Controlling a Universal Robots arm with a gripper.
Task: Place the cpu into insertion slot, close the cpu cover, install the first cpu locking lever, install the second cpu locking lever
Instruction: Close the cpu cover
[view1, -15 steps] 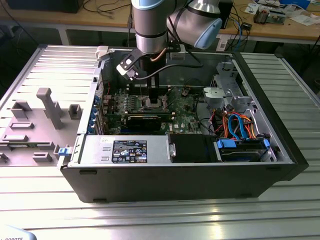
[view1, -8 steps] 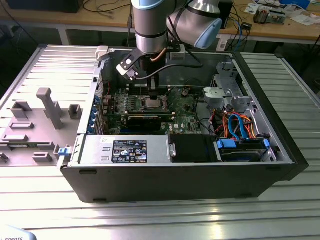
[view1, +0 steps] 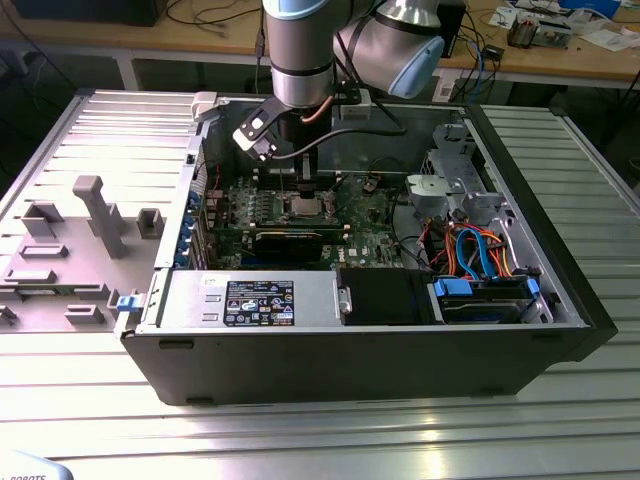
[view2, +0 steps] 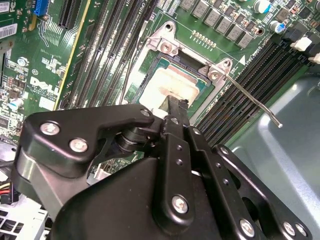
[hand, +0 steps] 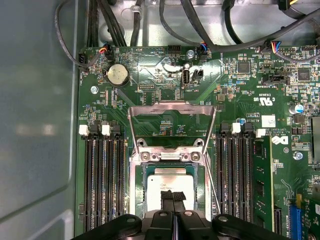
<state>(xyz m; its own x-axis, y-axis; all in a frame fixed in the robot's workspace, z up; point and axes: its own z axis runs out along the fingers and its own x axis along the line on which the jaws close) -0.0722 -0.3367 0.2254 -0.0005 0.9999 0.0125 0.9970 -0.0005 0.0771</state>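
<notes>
Cpu (view1: 305, 207) sits in the slot (hand: 150, 172), just above the exterior view's centre, with the cover (hand: 172, 106) lifted open. My pincer (hand: 173, 196) is closed, 2 tips (hand: 167, 200) together, gripping nothing, right over the cpu. Pressing off-centre here could, I judge, tilt it and damage the slot.

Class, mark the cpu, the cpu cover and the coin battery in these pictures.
cpu (hand: 162, 180): first wrist view, on its silver top.
cpu cover (hand: 172, 105): first wrist view, on the frame bar nearest the coin battery.
coin battery (hand: 118, 74): first wrist view, on its round face.

Bright light, glare on metal table (view1: 300, 435)
</notes>
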